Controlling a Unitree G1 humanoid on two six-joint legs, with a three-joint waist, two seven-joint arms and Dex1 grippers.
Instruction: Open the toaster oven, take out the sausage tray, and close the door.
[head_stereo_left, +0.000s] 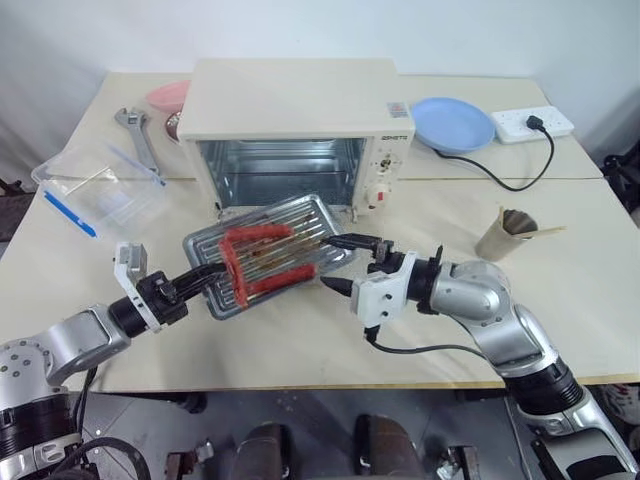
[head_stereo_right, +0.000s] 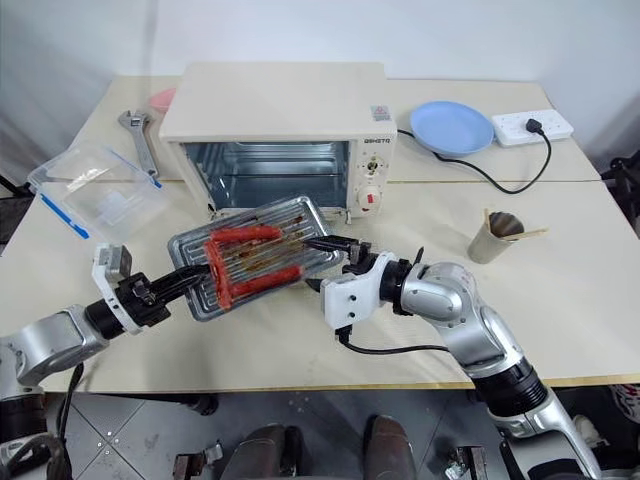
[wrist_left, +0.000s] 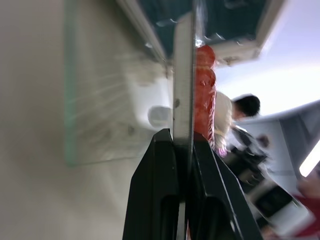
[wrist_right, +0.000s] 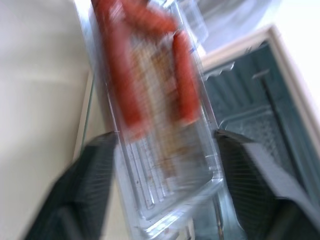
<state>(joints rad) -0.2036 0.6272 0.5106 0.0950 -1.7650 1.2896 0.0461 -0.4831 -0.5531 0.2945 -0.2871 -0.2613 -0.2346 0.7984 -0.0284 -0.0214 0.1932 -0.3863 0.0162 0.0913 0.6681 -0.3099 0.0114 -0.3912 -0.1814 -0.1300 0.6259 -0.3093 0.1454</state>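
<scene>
left gripper (head_stereo_left: 205, 275) pinches sausage tray (head_stereo_left: 268, 254) (tilted) — right gripper (head_stereo_left: 352, 265) spread

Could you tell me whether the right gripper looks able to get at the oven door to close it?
Probably not yet: the sausage tray, held by the left gripper, hangs over the door.

Sausage tray (wrist_right: 160, 150) between wide-spread fingers (wrist_right: 92, 185), toaster oven (wrist_right: 260, 100) beyond

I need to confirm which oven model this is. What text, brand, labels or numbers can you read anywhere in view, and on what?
Brand word on the toaster oven, above its knobs: dark capitals, too small to read.
Small red and blue sticker on the oven's top: print unreadable.
Markings around the knobs: too small to read.
No other text is legible.
</scene>
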